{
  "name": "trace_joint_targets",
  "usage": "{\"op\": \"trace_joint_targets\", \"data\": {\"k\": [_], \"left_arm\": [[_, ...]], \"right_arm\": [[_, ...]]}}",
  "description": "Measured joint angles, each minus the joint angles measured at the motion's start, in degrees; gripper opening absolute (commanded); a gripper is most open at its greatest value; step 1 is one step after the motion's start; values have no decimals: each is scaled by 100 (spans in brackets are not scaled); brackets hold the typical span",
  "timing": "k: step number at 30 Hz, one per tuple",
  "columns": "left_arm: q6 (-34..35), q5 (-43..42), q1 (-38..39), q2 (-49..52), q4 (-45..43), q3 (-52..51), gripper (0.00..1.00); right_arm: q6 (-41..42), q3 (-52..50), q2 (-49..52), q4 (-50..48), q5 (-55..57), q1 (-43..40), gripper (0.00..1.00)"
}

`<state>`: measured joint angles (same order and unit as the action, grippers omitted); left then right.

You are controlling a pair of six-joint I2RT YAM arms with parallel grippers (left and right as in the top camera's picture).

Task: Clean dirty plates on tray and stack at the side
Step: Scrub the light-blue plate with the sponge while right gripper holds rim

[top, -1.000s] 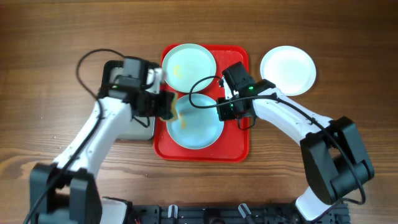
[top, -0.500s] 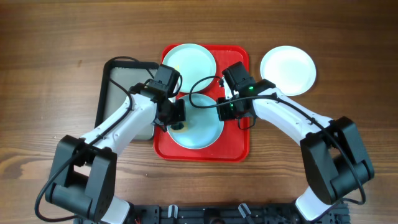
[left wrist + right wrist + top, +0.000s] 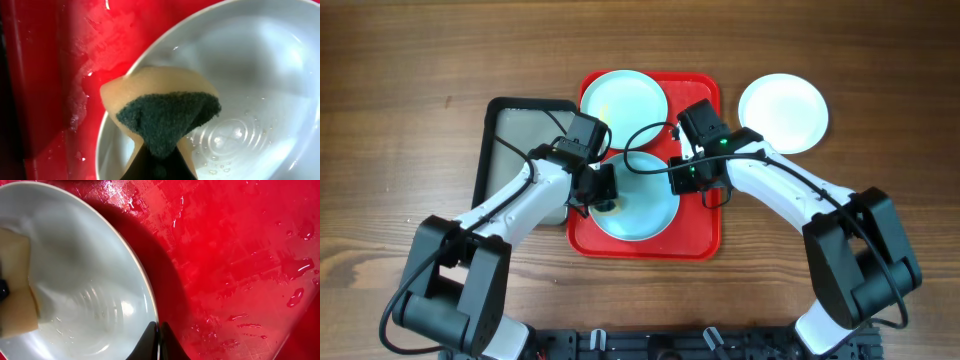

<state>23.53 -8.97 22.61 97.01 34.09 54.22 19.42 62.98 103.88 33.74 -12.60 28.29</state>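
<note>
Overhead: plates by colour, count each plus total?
Pale blue: 2, the far plate and the near plate, both on the red tray.
White: 1, the white plate, off the tray to its right.
Total: 3.

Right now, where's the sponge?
The sponge is in the left tool, on the left side of the near plate, on the red tray at overhead centre.
</note>
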Motion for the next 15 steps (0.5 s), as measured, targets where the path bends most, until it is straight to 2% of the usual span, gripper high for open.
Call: {"op": "trace_joint_targets", "data": {"k": [15], "left_arm": [[52,-866,-109,629,-72,254,4]], "right_arm": [[0,0,0,7,136,-105,4]]}}
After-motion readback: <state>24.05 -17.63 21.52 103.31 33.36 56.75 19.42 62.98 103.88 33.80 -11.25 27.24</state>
